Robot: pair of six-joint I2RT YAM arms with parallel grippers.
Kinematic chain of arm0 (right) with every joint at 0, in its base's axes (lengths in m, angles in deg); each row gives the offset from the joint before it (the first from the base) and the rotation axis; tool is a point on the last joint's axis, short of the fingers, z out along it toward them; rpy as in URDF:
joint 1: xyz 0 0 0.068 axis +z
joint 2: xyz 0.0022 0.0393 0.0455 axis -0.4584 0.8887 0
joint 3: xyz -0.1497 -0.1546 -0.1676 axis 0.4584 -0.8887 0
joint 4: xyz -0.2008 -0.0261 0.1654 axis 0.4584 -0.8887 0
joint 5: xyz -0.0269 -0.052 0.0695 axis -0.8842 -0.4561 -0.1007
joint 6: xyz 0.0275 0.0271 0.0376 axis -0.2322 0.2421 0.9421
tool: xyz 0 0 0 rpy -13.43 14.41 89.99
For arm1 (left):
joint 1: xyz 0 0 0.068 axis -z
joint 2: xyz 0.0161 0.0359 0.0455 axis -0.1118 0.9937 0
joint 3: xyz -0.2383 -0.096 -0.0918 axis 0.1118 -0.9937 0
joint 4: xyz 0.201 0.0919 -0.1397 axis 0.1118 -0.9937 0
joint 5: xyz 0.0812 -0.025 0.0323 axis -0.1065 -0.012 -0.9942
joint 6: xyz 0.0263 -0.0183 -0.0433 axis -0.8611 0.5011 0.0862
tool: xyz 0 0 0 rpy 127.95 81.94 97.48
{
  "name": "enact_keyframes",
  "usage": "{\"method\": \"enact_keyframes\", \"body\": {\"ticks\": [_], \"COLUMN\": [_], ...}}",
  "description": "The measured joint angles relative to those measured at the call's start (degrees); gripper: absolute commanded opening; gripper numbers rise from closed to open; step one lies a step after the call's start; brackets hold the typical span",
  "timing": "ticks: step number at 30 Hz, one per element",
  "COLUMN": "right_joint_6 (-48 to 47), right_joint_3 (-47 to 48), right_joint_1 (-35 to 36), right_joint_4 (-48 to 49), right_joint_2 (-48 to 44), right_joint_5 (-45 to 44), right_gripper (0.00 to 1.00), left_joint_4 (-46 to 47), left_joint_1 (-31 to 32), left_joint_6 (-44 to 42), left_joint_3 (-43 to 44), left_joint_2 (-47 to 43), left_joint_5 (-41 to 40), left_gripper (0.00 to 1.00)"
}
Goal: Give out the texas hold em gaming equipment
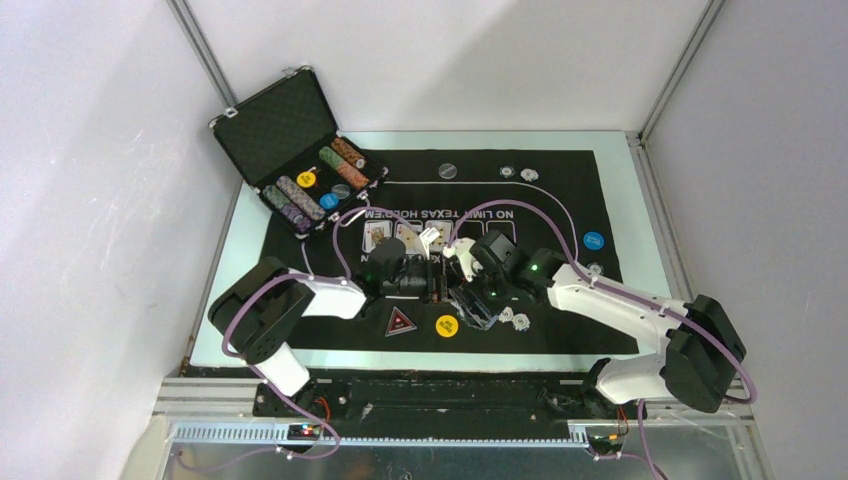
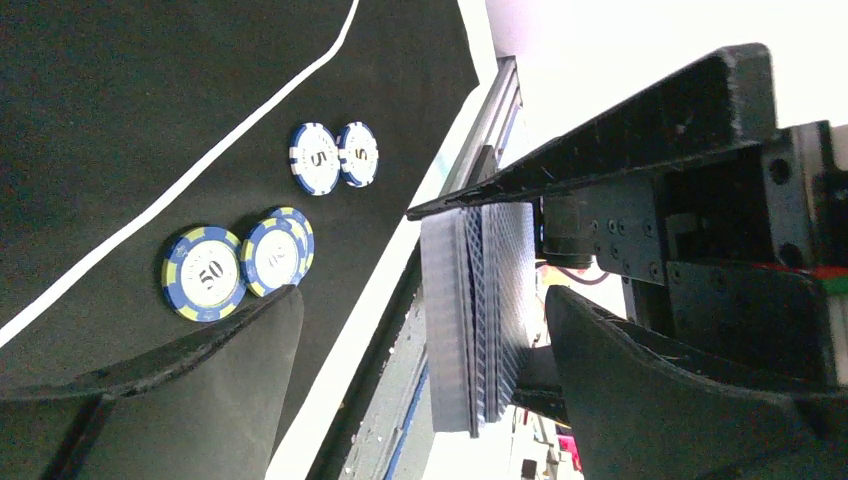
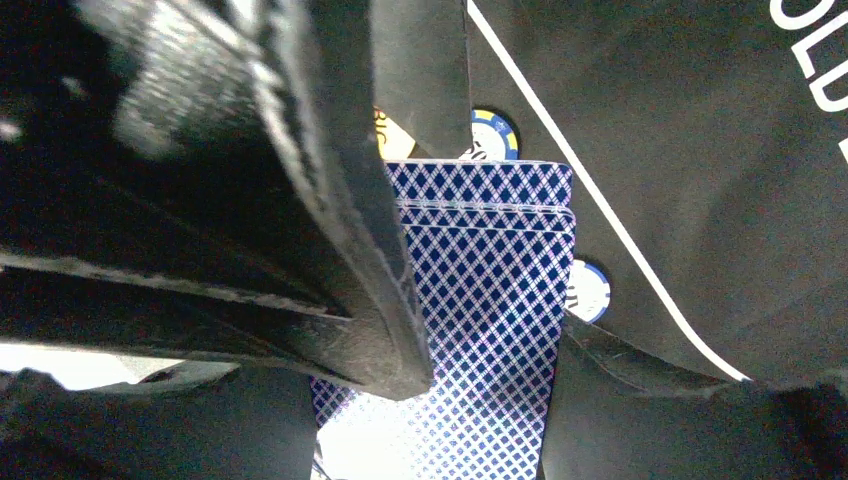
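A deck of blue-backed playing cards (image 3: 490,290) stands on edge above the mat's near middle, with my right gripper (image 3: 440,395) shut on its sides. My left gripper (image 2: 425,300) is open and straddles the same deck (image 2: 470,310), one finger (image 2: 200,390) on each side and clear of it. In the top view the two grippers (image 1: 425,282) (image 1: 478,292) meet over the deck (image 1: 479,312). Blue-and-yellow poker chips (image 2: 203,272) and blue-and-white chips (image 2: 315,157) lie on the mat. The red-black triangle marker (image 1: 401,321) and the yellow disc (image 1: 447,325) lie near the front edge.
The open black case (image 1: 300,150) with rows of chips stands at the back left, overlapping the black mat (image 1: 560,200). Face-up cards (image 1: 377,233) lie by the lettering. A blue disc (image 1: 593,241) sits at the right, and small chips (image 1: 519,173) and a dark disc (image 1: 448,171) at the far side.
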Motion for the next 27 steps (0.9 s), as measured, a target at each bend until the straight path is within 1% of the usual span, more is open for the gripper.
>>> {"method": "enact_keyframes", "body": {"ticks": [8, 11, 21, 23, 26, 27], "right_joint_6": [0.0, 0.0, 0.04, 0.04, 0.04, 0.04], "right_joint_3": [0.0, 0.0, 0.0, 0.0, 0.0, 0.0], "right_joint_1": [0.2, 0.2, 0.37, 0.37, 0.46, 0.46], "right_joint_4": [-0.11, -0.13, -0.28, -0.39, -0.55, -0.68], "right_joint_2": [-1.18, -1.44, -2.45, -2.58, -2.69, -2.69], "right_joint_5": [0.04, 0.04, -0.13, -0.2, -0.26, -0.39], "right_gripper": [0.0, 0.0, 0.0, 0.0, 0.0, 0.0], "left_joint_4": [-7.45, -9.73, -16.94, -18.05, -19.26, -19.61], "left_joint_1": [0.63, 0.66, 0.44, 0.42, 0.37, 0.33], "left_joint_6": [-4.2, -5.6, -9.9, -10.45, -11.17, -11.37], "left_joint_3": [2.32, 2.62, 2.69, 2.69, 2.75, 2.86], "left_joint_2": [-0.79, -2.08, -8.07, -9.07, -10.08, -10.32], "left_joint_5": [-0.83, -1.55, -5.46, -6.19, -6.73, -6.91], "left_gripper": [0.9, 0.86, 0.8, 0.78, 0.71, 0.7]}}
